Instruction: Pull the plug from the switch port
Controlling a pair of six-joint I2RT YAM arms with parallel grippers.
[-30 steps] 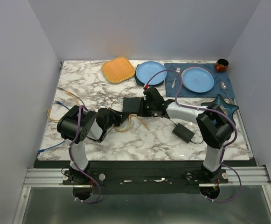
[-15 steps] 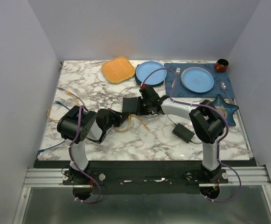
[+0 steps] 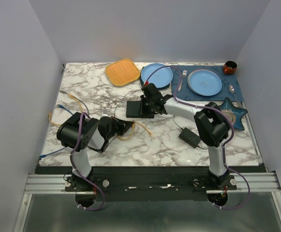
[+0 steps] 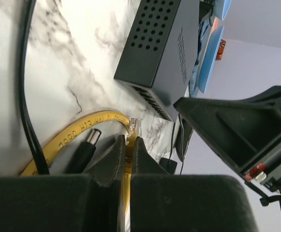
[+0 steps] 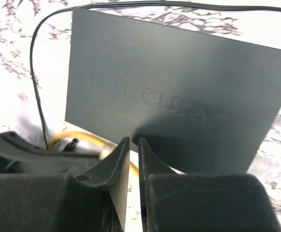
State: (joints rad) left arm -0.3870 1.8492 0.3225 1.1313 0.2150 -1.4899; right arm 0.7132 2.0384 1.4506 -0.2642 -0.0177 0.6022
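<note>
Right claw shifted onto switch edge, plug clear

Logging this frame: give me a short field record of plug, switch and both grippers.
plug: unplugged, apart from switch
switch: flat on table, ports toward left gripper
left gripper: shut on yellow cable behind plug
right gripper: shut, tips over switch top
task: looks done
</note>
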